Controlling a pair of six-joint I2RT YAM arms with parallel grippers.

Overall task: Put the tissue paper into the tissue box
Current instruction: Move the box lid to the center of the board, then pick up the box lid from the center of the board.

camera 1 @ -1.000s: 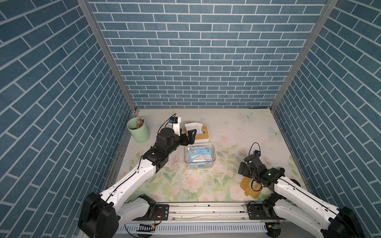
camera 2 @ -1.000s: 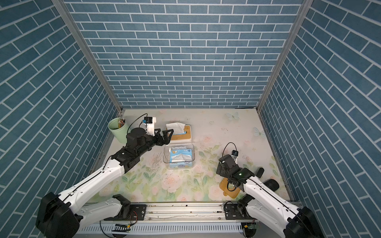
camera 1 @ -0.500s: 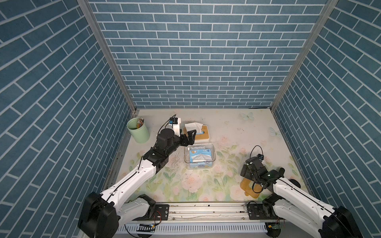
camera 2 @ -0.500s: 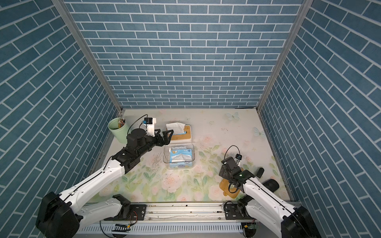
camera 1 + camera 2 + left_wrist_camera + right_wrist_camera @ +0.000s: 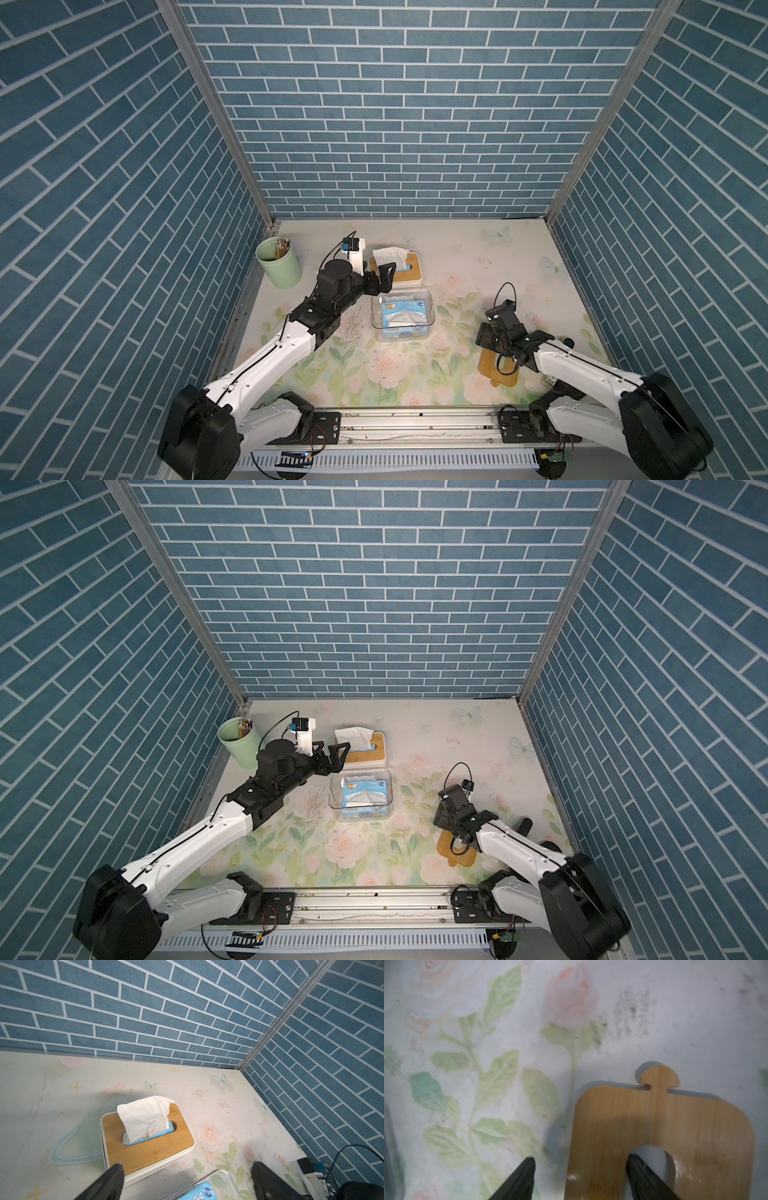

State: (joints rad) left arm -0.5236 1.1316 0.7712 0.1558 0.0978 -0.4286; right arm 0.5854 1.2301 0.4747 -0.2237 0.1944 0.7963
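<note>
Starting at the left, a pale green cup (image 5: pixel 279 266) holding coloured pencils (image 5: pixel 281 248) stood by the side wall. Well to the right of it, your left gripper (image 5: pixel 382 277) hovered with its jaws spread wide and nothing between them. In the left wrist view its two black fingertips (image 5: pixel 116 1176) framed the near side of a white tissue box with a bamboo top (image 5: pixel 158 1151). A white tissue sheet (image 5: pixel 145 1115) stood up out of that box's slot. There were faint marks burned into the bamboo, but they were too small for you to read.

Toward the robot from that box sat the clear plastic box (image 5: pixel 431 322), with no lid on it. The blue tissue pack (image 5: pixel 405 318) lay inside it, flat, with white paper showing at its torn middle. The wrapper carried cartoon print and small writing that could not be read from either top view.

Further right, well apart from both boxes, a loose bamboo lid (image 5: pixel 498 370) lay flat on the floral table (image 5: pixel 415 374). Your right gripper (image 5: pixel 581 1158) pointed down over it with its jaws apart. One finger sat inside the lid's oval slot and the other outside the lid's edge, with bare table showing between that finger and the wood, so it gripped nothing.
</note>
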